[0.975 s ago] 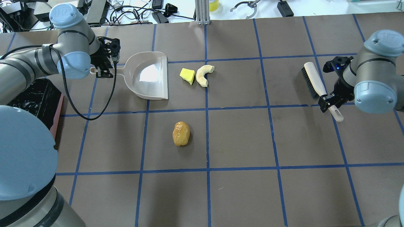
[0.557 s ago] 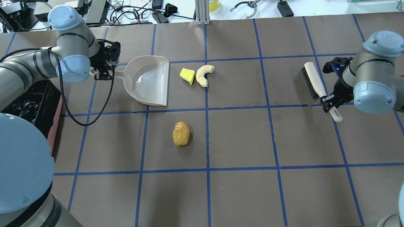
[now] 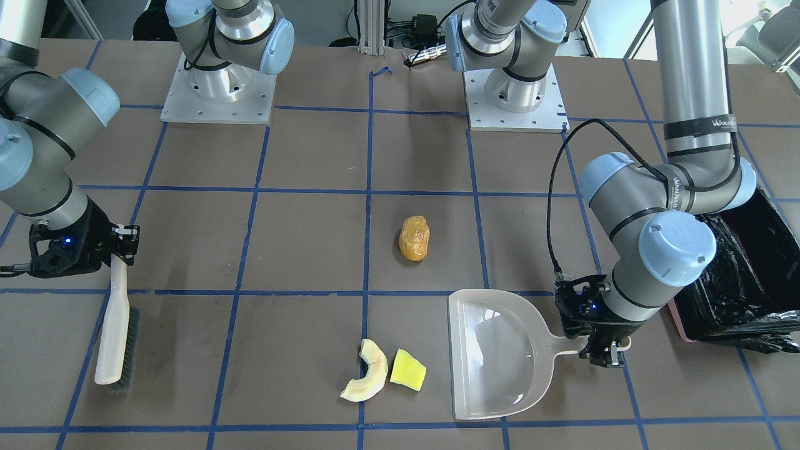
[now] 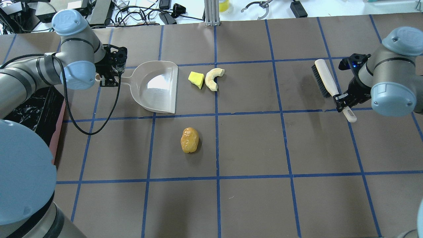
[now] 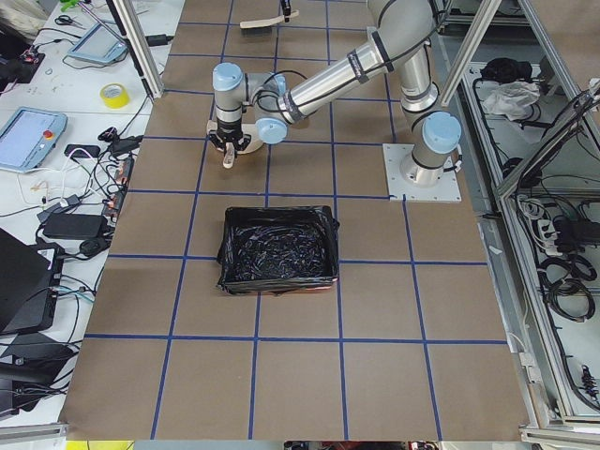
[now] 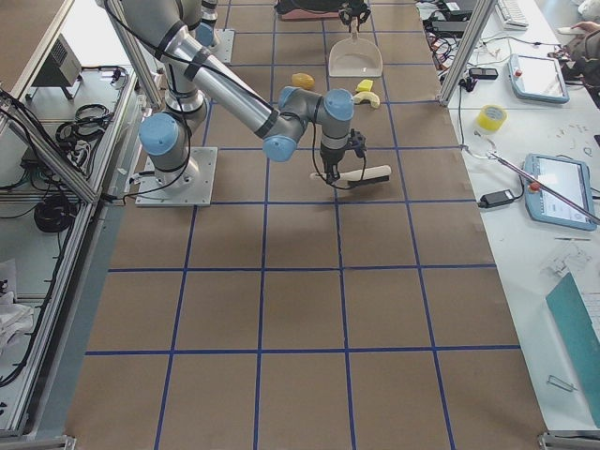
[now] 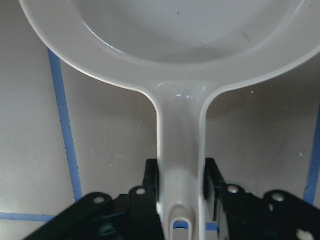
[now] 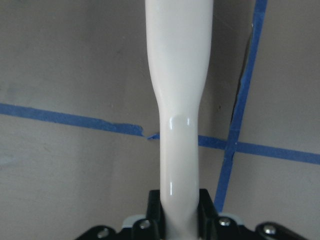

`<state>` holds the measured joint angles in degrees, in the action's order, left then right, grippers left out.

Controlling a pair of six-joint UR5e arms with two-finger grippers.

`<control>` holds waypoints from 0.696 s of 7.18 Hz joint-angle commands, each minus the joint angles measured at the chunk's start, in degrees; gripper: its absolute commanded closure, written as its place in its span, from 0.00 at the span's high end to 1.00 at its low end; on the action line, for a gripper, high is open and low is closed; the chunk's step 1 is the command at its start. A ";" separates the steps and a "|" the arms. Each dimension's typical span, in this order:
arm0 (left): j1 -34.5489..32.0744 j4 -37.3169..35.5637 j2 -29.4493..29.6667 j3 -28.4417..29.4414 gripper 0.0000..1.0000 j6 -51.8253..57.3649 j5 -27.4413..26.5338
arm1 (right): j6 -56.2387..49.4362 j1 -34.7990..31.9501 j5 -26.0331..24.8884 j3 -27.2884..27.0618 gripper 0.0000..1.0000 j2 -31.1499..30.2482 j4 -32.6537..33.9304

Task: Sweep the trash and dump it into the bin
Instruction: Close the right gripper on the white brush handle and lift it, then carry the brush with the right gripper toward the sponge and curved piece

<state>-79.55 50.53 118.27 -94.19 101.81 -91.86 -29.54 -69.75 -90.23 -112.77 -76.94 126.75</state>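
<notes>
The beige dustpan (image 4: 155, 87) lies flat, its mouth facing the yellow-green wedge (image 4: 196, 79) and the cream crescent slice (image 4: 213, 78) just beyond it. My left gripper (image 4: 109, 77) is shut on the dustpan handle (image 7: 180, 165). The orange-brown potato-like lump (image 4: 189, 140) lies alone nearer the robot, in the middle of the table. My right gripper (image 4: 342, 100) is shut on the white handle (image 8: 179, 125) of a black-bristled brush (image 4: 325, 81) at the far right. The pink bin with the black bag (image 4: 36, 105) stands at the left edge, behind the left arm.
The table is brown paper with a blue tape grid. The bin also shows in the front view (image 3: 737, 275) and the left view (image 5: 278, 248). Cables and tools lie beyond the far table edge (image 4: 211, 18).
The left gripper has shifted the dustpan a little toward the robot. The right gripper has moved the brush slightly away from the robot. The trash has not moved.
</notes>
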 commanded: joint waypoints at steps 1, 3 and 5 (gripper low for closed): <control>0.01 0.01 0.03 0.05 0.00 -0.21 -0.07 | 8.38 -6.32 0.58 2.89 0.19 -1.10 -3.24; -0.08 0.01 -0.06 0.05 0.00 -0.21 -0.07 | 20.86 -14.84 0.76 7.28 0.18 -1.29 -8.61; -0.25 0.01 -0.50 0.05 0.00 -1.00 -0.07 | 34.92 -21.54 4.16 11.24 0.18 1.24 -13.88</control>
<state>-79.71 50.54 117.99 -94.13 101.33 -91.98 -3.35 -87.08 -88.48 -103.97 -77.40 116.04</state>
